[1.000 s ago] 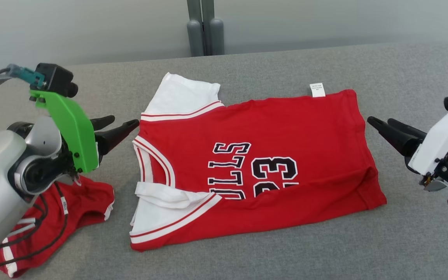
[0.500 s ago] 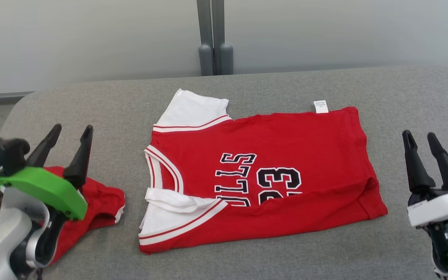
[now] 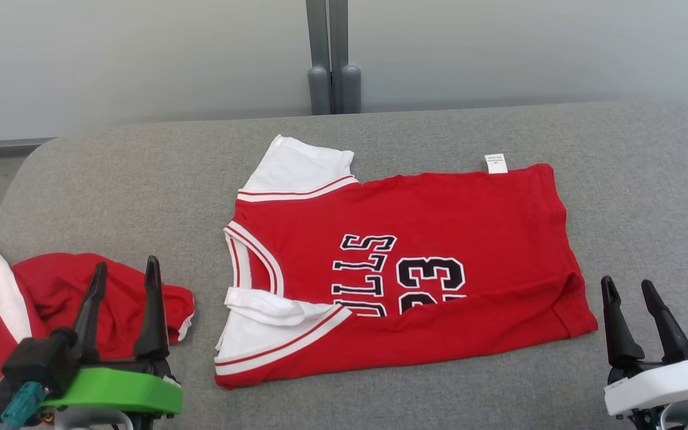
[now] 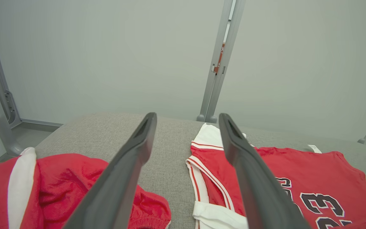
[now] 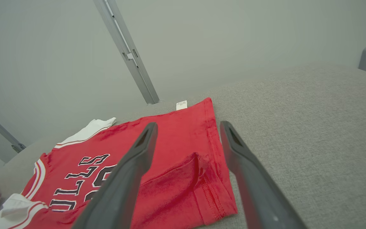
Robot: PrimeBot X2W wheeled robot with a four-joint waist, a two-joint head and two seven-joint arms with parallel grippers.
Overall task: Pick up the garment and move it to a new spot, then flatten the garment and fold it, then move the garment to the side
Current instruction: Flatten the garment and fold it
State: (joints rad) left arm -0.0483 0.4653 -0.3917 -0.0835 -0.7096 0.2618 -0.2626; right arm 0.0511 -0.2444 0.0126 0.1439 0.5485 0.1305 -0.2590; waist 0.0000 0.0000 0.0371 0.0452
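Nearest the robot, the left hand and the right hand stand at the two lower corners of the head view, fingers spread wide and holding nothing. Neither touches the cloth. The left one hangs over a crumpled pair of red shorts with a white side stripe, lying just beside the task's garment.

That garment, a red jersey with white sleeves and black lettering, lies flat in the middle of the grey surface, collar to the left, hem to the right. Its near long edge is already turned up over the front, cutting off the lower half of the letters and the number, so the folding step looks partly done.

The next move probably calls for both hands to pinch the near long edge at its two ends and bring it over evenly. The near right corner bunches a little and may need smoothing. The shorts crowd the left side, which matters for the final shift aside.

A white label pokes out at the far edge; beyond stand a grey post and a pale wall
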